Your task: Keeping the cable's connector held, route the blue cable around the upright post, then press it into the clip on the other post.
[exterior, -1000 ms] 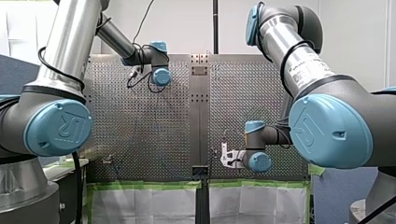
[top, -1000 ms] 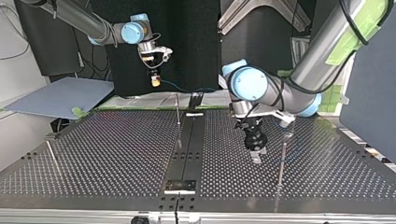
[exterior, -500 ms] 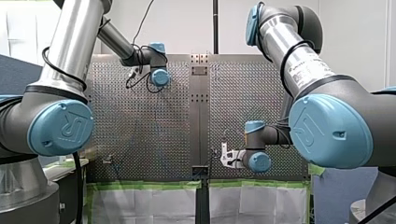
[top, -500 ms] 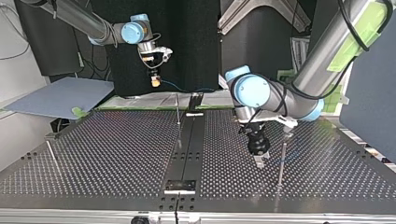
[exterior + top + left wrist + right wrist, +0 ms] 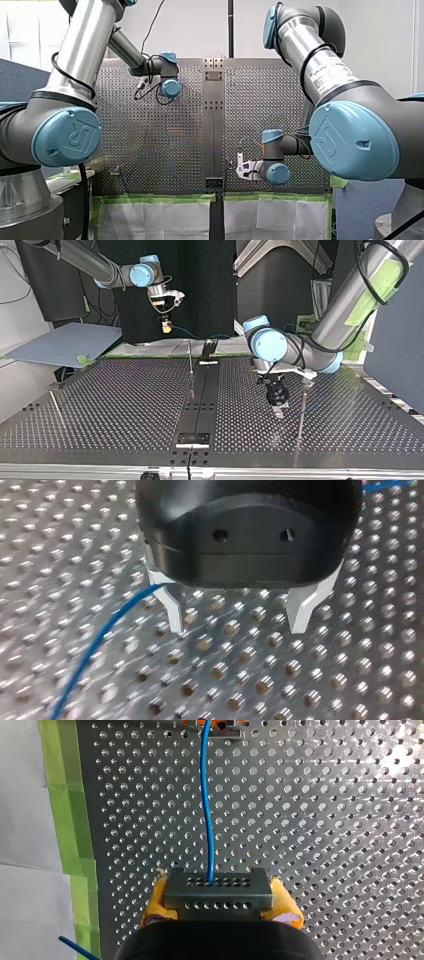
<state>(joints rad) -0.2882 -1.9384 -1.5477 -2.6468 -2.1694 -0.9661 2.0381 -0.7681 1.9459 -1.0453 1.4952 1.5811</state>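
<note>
my right gripper (image 5: 220,902) is clamped on the connector (image 5: 218,887) – a dark grey block with two rows of small holes, squeezed between the yellow pads (image 5: 156,897). the blue cable (image 5: 206,795) leaves the middle of the block's front face. it runs nearly straight ahead of the gripper, over the perforated table (image 5: 325,820), to an orange fitting (image 5: 215,723) at the table's far edge. a strip of green tape (image 5: 62,810) borders the table on one side.

in the top view this gripper (image 5: 165,327) hangs well above the table, near its rear edge, at the view's left, with the cable trailing off toward the middle.

my left gripper (image 5: 235,627) is black, with two metal fingers (image 5: 170,607) spread wide and nothing between them. it points down at the perforated surface, close over it. the blue cable curves in along the outer side of one finger; whether it touches the finger i cannot tell.

in the top view my left gripper (image 5: 277,407) hangs low over the table at the view's right, just beside a thin upright post (image 5: 301,412). that post has a small piece at its top, too small to make out. a second post (image 5: 190,360) stands near the table's middle strip, well apart from both grippers.
</note>
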